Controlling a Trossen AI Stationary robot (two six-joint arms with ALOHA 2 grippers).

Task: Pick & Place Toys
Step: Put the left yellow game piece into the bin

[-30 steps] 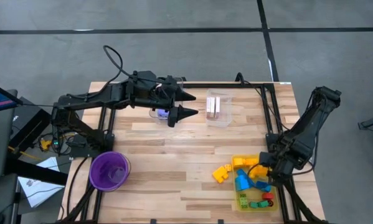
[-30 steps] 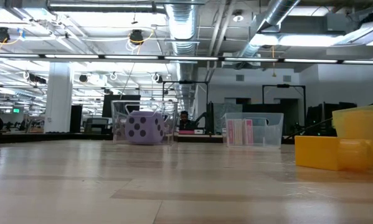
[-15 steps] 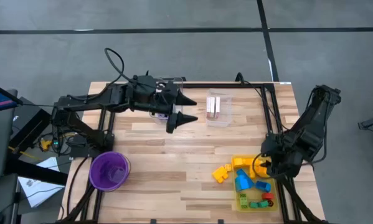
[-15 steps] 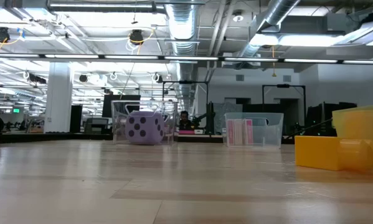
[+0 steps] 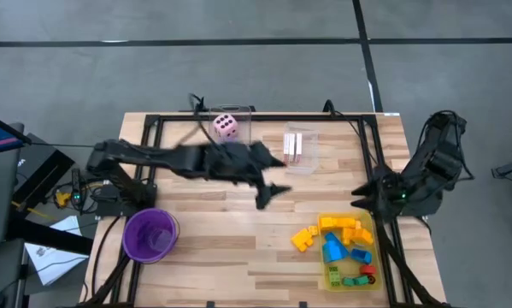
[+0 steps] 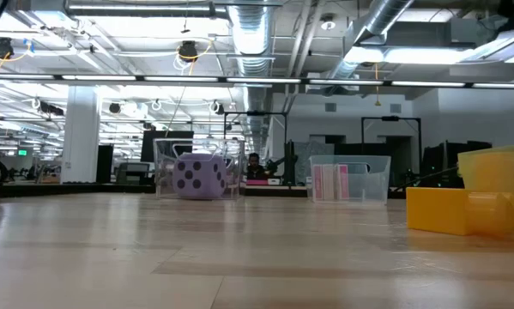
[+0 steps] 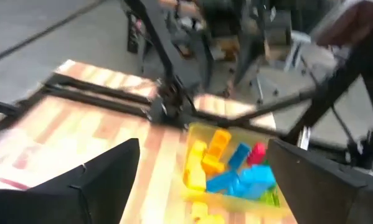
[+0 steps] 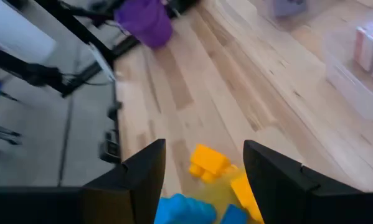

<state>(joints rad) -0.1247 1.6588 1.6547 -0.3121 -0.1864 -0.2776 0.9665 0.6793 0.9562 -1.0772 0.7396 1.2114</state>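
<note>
The toys lie in three places. Yellow, blue, green and red blocks [image 5: 345,244] fill a yellow tray [image 5: 331,281]. A pink dotted die [image 5: 226,127] rests in a clear box at the far edge. Pink-white cards [image 5: 296,147] stand in a second clear box. One yellow block [image 5: 304,238] lies on the table beside the tray. My left gripper [image 5: 285,174] hovers open over the table's middle, pointing at the tray [image 7: 230,171]. My right gripper [image 5: 356,194] hangs open above the tray's far edge, with nothing between its fingers [image 8: 142,174].
A purple round cup [image 5: 150,235] stands at the near left. In the low view the die's box and the card box stand along the far side and the yellow tray nearer at the right, with bare wood in front.
My left gripper has swung away from the die's box toward the table's right and near side, sinking a little, and now points at the tray. My right gripper has risen from the blocks in the tray and tipped up. The die now shows uncovered in its box.
</note>
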